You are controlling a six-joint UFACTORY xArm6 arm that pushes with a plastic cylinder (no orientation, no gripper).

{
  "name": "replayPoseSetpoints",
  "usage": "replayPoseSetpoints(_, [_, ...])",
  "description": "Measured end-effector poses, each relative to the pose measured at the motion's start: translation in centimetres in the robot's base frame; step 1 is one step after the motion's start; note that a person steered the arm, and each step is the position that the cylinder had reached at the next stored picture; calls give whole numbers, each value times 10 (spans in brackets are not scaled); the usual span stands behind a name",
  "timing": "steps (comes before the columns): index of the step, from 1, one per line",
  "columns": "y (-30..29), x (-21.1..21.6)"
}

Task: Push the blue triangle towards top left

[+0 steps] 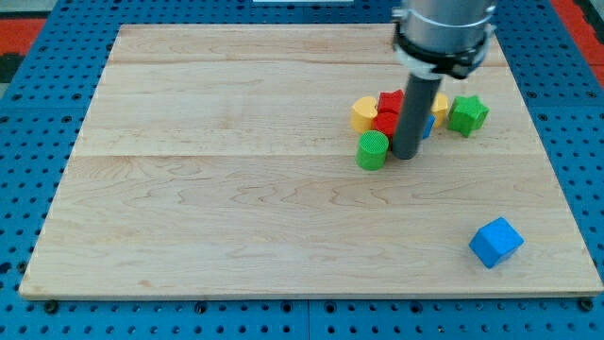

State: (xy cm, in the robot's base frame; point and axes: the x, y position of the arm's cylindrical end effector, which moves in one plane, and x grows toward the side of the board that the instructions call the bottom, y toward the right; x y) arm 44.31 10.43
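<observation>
The blue triangle [427,127] is mostly hidden behind my rod; only a small blue sliver shows at the rod's right side. My tip [406,156] rests on the board just below and left of that sliver and right beside the green cylinder [373,150]. The triangle sits in a tight cluster right of the board's centre.
The cluster holds a yellow block [363,112], two red blocks [390,100] [385,123], another yellow block [440,104] and a green star [467,113]. A blue cube [495,242] lies alone at the bottom right. The wooden board [217,189] lies on a blue pegboard.
</observation>
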Motion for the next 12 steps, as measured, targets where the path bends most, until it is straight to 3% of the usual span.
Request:
replayPoseSetpoints(3, [94,-18])
replayPoseSetpoints(7, [-92,-43])
replayPoseSetpoints(10, [-76,-90])
replayPoseSetpoints(12, [-149,-105])
